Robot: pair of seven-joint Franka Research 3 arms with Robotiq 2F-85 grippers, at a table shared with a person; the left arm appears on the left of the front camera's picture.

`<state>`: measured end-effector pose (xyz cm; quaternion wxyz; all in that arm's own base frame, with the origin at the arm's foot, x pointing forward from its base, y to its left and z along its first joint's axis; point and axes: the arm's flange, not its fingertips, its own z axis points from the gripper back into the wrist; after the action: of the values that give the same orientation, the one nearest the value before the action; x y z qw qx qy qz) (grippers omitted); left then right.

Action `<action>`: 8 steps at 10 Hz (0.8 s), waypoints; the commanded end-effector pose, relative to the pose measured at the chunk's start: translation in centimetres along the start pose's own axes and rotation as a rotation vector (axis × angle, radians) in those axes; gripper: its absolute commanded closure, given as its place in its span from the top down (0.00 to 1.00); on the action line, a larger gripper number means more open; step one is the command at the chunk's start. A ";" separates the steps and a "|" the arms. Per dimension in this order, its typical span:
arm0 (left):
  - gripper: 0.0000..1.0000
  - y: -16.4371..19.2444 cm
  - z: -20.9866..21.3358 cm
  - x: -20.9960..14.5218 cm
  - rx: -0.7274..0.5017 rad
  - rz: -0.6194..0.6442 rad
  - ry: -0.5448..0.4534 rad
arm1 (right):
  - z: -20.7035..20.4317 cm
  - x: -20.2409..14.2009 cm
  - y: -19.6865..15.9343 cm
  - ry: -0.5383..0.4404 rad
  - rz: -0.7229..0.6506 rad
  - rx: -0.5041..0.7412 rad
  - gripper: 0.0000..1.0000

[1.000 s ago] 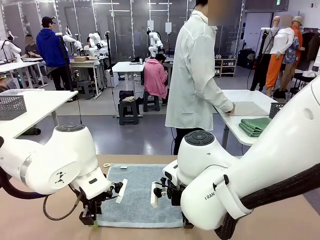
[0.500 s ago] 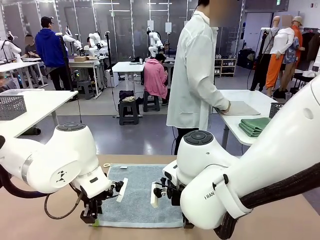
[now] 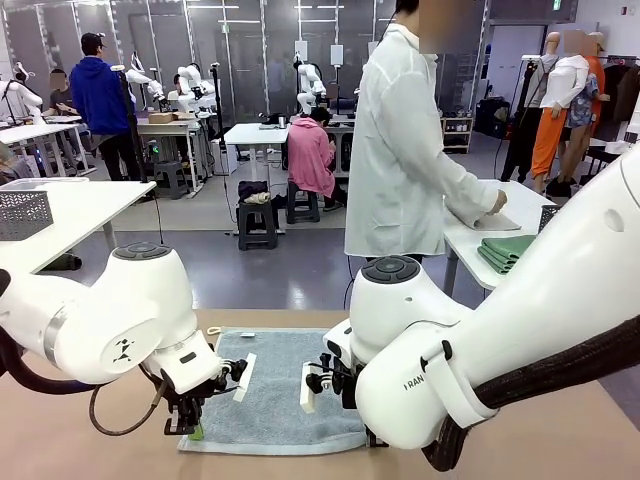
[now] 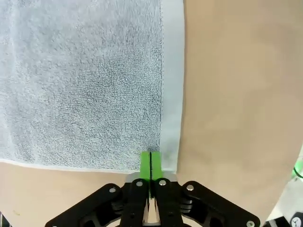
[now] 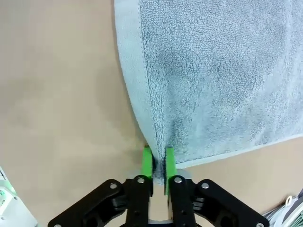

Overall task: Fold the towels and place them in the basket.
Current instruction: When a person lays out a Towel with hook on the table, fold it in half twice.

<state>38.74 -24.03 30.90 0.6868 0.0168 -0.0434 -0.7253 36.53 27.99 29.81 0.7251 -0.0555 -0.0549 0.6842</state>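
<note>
Towel [image 3: 275,385] lies flat on table [image 3: 40,445], lower centre of the front view, with its outline partly hidden by the arms.
Left wrist view: left gripper [image 4: 150,161], pads pressed together on the hem at the towel's lower-right corner.
Right wrist view: right gripper [image 5: 158,161], jaws narrow, pinching a raised fold of the hem at lower centre.

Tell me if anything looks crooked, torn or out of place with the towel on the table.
Nothing serious. The towel lies flat; only its corner at the right end effector is puckered, the hem bowing inward toward the pinch. The left end effector is shut on top of the towel near its corner.
</note>
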 end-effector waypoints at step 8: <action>0.21 0.5 -0.4 -0.1 -0.010 -0.013 0.008 | -0.2 0.4 -0.5 0.007 -0.015 0.032 0.00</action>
<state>38.82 -23.88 30.62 0.6877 0.0155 -0.0400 -0.7247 36.93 28.19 29.59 0.7268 -0.0528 -0.0489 0.6830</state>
